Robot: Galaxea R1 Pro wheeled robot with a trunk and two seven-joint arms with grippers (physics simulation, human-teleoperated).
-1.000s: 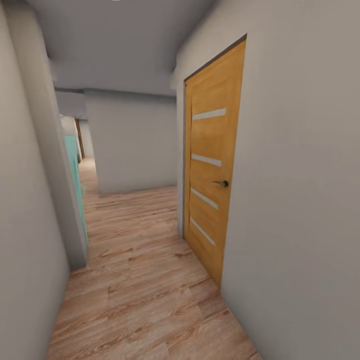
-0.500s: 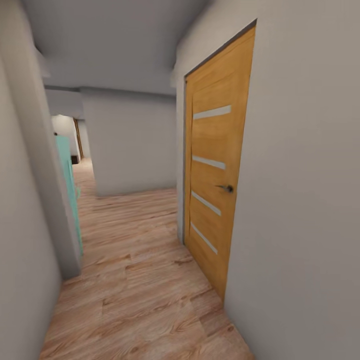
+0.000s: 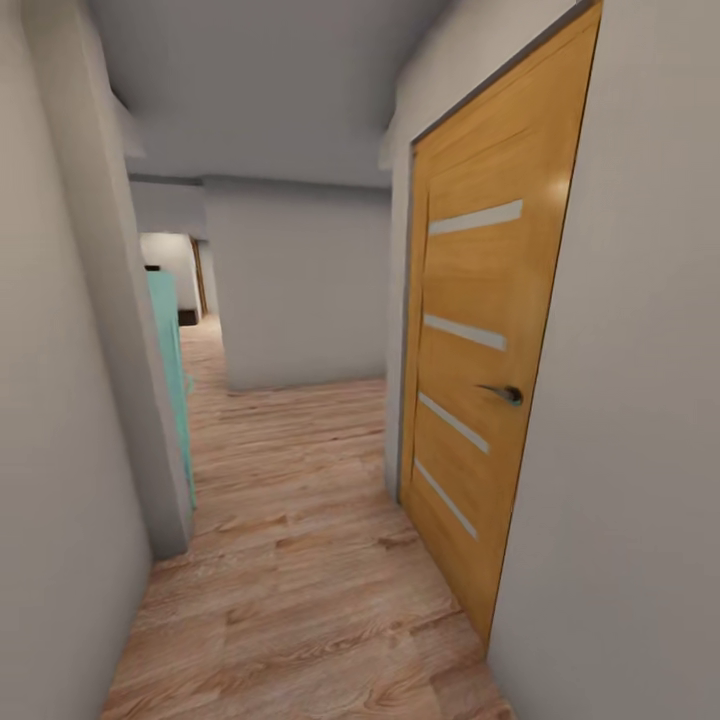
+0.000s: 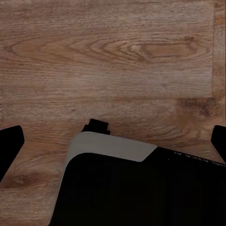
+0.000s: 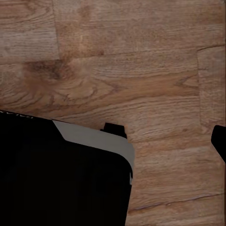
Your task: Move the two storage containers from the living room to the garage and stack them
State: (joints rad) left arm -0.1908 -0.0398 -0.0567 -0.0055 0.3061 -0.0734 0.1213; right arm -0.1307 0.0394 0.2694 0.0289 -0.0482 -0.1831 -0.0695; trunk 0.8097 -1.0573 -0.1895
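Grey-walled corridor (image 3: 300, 290), wooden door (image 3: 480, 390)

Robot base (image 4: 141, 188) is seen as a black body with a rounded corner, edged by a light grey band; a small black tab is seen at the rim. Black fingertips (image 4: 9, 146) are seen at frame edges.
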